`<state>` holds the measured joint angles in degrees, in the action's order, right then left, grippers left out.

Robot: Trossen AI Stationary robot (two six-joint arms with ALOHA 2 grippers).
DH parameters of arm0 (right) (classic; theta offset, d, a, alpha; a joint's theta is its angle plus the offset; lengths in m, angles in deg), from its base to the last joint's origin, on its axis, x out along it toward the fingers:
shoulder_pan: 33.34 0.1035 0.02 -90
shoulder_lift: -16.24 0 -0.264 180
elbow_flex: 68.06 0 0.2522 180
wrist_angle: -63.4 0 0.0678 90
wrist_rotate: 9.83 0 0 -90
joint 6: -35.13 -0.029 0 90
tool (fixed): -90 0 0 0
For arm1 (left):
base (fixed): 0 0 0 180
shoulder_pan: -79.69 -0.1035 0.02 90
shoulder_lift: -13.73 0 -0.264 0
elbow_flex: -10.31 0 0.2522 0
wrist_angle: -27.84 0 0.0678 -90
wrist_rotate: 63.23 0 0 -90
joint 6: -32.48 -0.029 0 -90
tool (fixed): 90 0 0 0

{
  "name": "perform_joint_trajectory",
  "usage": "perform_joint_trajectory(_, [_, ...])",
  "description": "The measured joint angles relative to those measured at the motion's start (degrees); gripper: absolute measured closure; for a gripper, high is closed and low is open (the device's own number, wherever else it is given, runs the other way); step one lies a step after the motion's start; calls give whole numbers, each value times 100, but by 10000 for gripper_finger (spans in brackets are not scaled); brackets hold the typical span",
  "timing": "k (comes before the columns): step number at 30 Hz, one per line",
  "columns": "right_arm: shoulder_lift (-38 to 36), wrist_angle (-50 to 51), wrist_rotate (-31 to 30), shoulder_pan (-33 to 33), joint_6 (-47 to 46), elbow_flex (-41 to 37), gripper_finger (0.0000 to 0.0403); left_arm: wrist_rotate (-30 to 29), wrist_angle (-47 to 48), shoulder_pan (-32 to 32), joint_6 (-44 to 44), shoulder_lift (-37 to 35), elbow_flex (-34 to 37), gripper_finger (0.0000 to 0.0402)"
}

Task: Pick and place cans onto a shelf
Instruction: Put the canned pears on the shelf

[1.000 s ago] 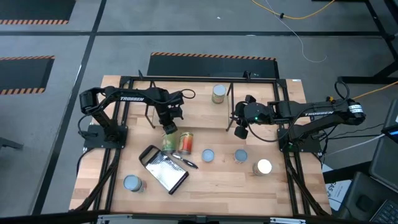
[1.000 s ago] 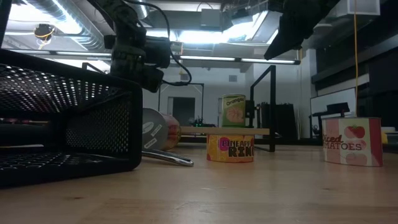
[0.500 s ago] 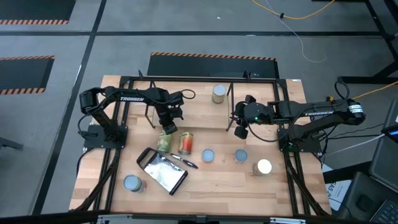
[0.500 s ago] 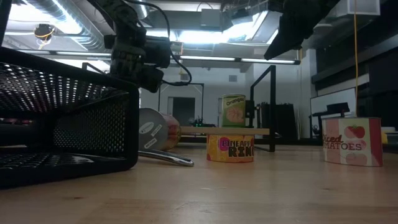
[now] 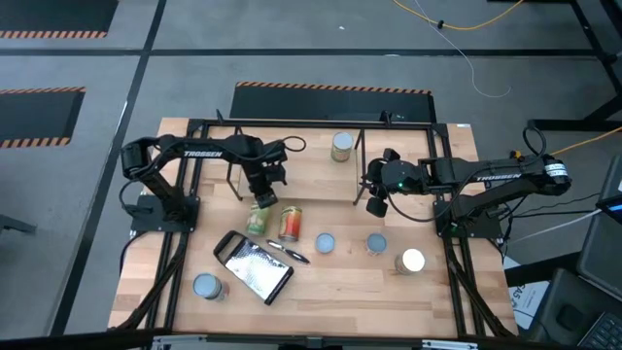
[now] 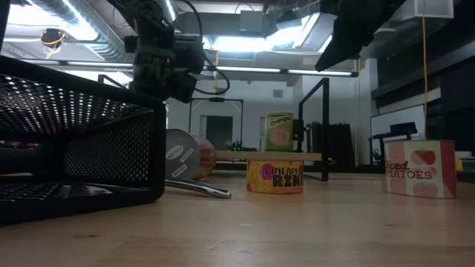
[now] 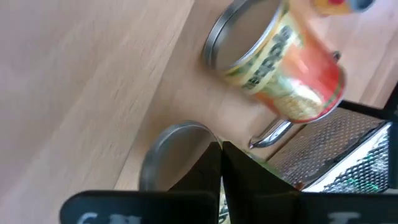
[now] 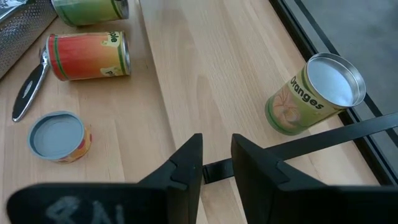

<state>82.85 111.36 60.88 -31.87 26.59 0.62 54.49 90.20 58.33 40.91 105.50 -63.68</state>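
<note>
Left gripper (image 5: 259,199): closed on green can's rim | right gripper (image 5: 374,205): partly open, empty

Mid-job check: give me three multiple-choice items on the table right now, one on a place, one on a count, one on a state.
1. Where does the Oranges can stand?
A. on the shelf board
B. on the grater
C. in the right gripper
2. How many cans lie on their sides?
A. none
B. two
C. five
3. How is the left gripper?
A. wide open
B. shut, the green can's rim between its fingers
C. shut on the grater handle

A: the Oranges can stands upright on the shelf board.
B: the green-labelled can and the orange-red can lie flat.
B: the left gripper has its fingers closed on the green can's rim.
</note>
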Motion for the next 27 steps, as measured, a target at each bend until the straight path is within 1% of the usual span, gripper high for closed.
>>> perform_joint_trajectory(6, [0, 0, 0, -2, 0, 0, 313, 4, 13, 53, -1, -1, -377, 401])
perform_joint_trajectory(15, [0, 0, 0, -1, 0, 0, 313, -42, 358, 210, -151, -1, -1094, 401])
perform_joint_trajectory(21, [0, 0, 0, -1, 2, 0, 313, -311, 531, 311, -155, 0, -1655, 401])
perform_joint_trajectory(24, [0, 0, 0, -2, 2, 0, 313, -342, 541, 313, -154, 0, -1904, 401])
perform_joint_trajectory(27, [0, -2, 0, -2, 2, 0, 313, -596, 537, 313, -155, -1, -2122, 401])
